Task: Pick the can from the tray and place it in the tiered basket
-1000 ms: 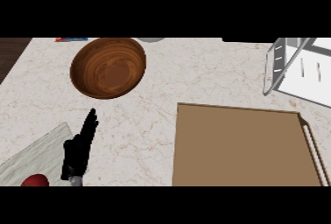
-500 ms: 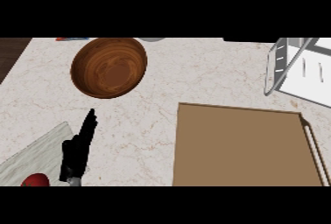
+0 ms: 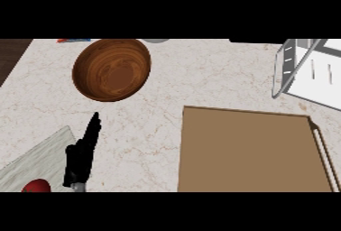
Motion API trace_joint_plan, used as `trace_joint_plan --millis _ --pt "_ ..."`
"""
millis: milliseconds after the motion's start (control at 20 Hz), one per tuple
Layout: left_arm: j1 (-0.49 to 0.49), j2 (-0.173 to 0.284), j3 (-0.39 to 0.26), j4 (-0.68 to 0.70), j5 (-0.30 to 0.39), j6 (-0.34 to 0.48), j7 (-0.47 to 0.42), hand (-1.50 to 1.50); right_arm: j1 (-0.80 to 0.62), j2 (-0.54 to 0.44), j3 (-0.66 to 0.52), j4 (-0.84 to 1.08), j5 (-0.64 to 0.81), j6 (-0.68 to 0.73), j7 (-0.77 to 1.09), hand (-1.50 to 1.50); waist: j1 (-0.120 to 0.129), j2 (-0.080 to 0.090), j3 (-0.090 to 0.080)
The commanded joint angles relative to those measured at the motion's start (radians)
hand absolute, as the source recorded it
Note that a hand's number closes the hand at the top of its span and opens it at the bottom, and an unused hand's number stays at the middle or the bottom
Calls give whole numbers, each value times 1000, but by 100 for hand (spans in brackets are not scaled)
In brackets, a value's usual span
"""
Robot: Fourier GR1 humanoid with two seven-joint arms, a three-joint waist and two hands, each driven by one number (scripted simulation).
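the left hand (image 3: 81, 155) lies low near the surface's (image 3: 200, 76) near left edge, fingers straight and pointing toward the far side, holding nothing. the right hand does not show. the brown tray (image 3: 250, 153) sits at the near right, its near edge cut off; no can is visible on it. the tiered basket (image 3: 307, 72) stands at the far right corner, partly cropped. a wooden bowl (image 3: 111, 69) rests toward the far left.

Even, bright, diffuse light falls on the pale marble counter (image 3: 200, 76) without glare, with a faint soft shadow beside the wooden bowl (image 3: 111, 69), whose round form looks stretched taller than wide.
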Motion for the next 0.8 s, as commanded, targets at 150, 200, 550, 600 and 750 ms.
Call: trace_joint_plan --millis 150,200,550,600,750 --pt "13 -6 -7 -26 -9 13 53 0 9 -80 -135 9 -119 -72 -28 -150 -2 4 -2" --pt "-3 13 18 8 15 -18 22 0 11 -74 -151 12 -128 -146 -22 -150 -1 8 -3" --pt "14 15 22 11 11 -14 15 0 72 -301 -226 48 -178 -166 66 -150 -14 10 -1" --pt "23 4 4 -55 8 -3 62 0 126 -322 -250 75 -198 -140 49 -150 -20 7 3" --pt "8 14 23 -6 3 -1 39 0 182 -378 -284 95 -231 -86 47 -150 -30 8 2"
